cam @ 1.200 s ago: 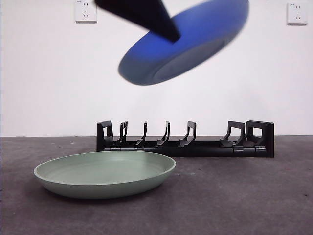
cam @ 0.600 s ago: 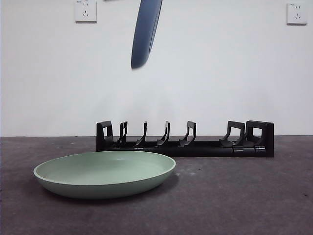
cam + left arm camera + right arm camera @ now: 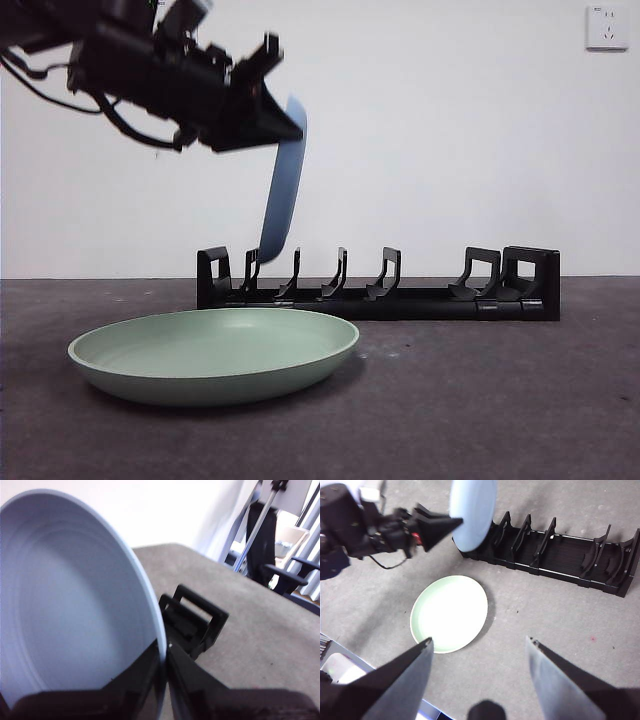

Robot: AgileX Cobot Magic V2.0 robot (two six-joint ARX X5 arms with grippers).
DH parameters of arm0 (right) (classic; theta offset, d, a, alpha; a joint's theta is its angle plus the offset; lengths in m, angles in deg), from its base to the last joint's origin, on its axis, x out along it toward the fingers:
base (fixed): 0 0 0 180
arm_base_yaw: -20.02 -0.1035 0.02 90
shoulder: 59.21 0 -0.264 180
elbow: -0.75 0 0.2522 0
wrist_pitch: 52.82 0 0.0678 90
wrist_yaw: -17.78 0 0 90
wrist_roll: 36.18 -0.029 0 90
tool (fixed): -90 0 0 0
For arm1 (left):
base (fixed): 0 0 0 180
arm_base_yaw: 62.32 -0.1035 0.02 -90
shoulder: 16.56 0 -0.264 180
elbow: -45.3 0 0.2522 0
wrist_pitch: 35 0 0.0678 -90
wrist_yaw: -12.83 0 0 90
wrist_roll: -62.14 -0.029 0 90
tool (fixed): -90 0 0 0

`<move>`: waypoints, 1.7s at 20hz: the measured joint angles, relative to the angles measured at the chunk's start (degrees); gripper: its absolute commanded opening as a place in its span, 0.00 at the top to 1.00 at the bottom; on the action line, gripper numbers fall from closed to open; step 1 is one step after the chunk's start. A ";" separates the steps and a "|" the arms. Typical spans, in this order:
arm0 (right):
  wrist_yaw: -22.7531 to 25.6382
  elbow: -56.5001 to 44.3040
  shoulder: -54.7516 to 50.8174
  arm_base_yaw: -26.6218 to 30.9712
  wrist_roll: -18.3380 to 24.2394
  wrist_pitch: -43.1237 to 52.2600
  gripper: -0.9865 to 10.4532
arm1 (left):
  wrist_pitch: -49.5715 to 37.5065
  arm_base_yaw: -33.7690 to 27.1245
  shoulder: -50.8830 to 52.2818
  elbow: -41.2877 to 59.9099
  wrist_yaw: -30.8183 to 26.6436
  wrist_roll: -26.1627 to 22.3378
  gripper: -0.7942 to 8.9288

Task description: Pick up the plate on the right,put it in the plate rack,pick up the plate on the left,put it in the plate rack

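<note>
We see the left gripper (image 3: pixel 285 125) clamped on the rim of the blue plate (image 3: pixel 283 185), held nearly upright with its lower edge at the leftmost dividers of the otherwise empty plate rack (image 3: pixel 420 290). At 7 o'clock of the rack, the green plate (image 3: pixel 214 355) lies flat on the worktop (image 3: pixel 500 400). The right gripper (image 3: pixel 479 647) hangs partly open above.

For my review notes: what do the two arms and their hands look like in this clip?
The left hand is black, blocky hardware tapering to wedge-shaped jaws, with thin black cables looping beneath the arm and a small white part on top. In the overhead wrist view a red spot shows near its jaws. The right hand has two broad pointed jaws that look grey here.
</note>
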 measured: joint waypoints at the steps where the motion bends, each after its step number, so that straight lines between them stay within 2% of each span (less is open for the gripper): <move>1: 0.00 0.00 0.00 0.00 0.02 -0.04 0.64 | -0.04 -0.20 -0.70 0.00 0.02 0.02 0.93; 5: 0.00 0.00 0.00 0.00 0.02 -0.24 0.64 | -0.24 -0.33 -2.99 0.00 0.00 0.00 0.93; 12: 0.00 0.00 0.02 0.00 0.48 -1.22 0.64 | 0.79 -0.26 -4.52 -0.15 -3.30 -1.18 0.91; 15: 0.00 0.00 0.02 0.00 0.66 -1.22 0.64 | 0.83 -0.26 -4.52 -0.15 -3.91 -1.42 0.73; 21: 0.00 0.00 0.02 -0.02 0.68 -1.27 0.64 | 1.42 0.04 -4.52 -1.31 -0.85 -1.55 0.72; 23: 0.00 0.00 0.02 0.00 0.68 -1.31 0.64 | 4.07 0.52 -4.52 -2.75 -0.85 -1.55 0.71; 25: 0.02 0.00 0.02 0.00 0.68 -1.53 0.64 | 7.43 1.05 -4.33 -3.76 -0.85 -1.55 0.64; 27: 0.02 0.00 0.09 0.00 0.68 -1.51 0.64 | 10.62 1.20 -2.80 -3.85 -0.85 -1.57 0.62; 30: 0.04 0.00 0.83 0.00 0.68 -1.51 0.64 | 16.20 1.18 3.32 -3.85 -0.85 -2.71 0.62; 34: 0.02 0.00 3.23 0.00 0.68 -1.27 0.64 | 26.60 0.85 14.78 -3.87 -0.87 -7.17 0.62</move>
